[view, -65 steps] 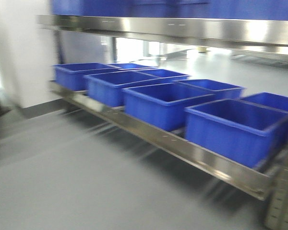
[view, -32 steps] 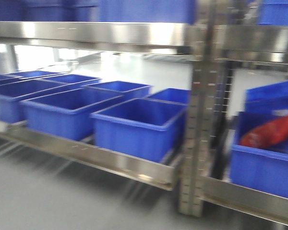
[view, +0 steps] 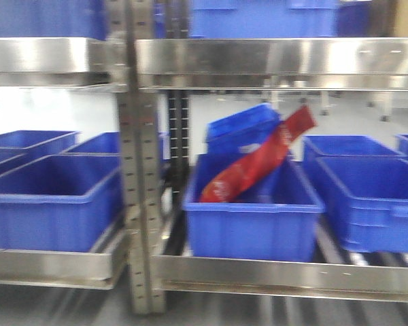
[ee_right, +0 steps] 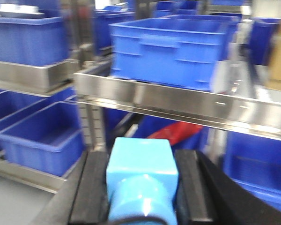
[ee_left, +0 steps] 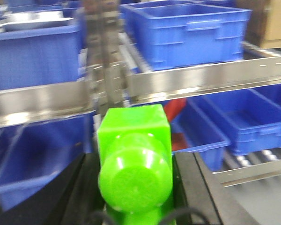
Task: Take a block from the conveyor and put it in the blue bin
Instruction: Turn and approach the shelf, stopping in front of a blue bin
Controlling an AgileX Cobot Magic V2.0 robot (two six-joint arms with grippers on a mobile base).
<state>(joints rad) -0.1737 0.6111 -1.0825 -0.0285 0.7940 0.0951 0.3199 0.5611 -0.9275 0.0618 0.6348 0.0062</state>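
A light blue block (ee_right: 141,159) with a rounded knob sits between the black fingers (ee_right: 91,187) of my right gripper (ee_right: 141,185), which is shut on it. My left gripper (ee_left: 134,164) is shut on a bright green block (ee_left: 133,133) of the same shape. Both are held in front of a steel rack of blue bins. One blue bin (view: 248,227) faces the front view, with a red packet (view: 258,163) leaning out of it. The conveyor is out of view.
More blue bins (view: 51,204) (view: 370,197) stand on the lower steel shelf (view: 279,275), and others (ee_right: 171,47) (ee_left: 187,33) on the upper shelf. A perforated steel upright (view: 139,190) divides the rack. Grey floor lies below.
The front view has swept to the right along the rack. The bin with the red packet has come from the right edge to the middle, and the upright has shifted left.
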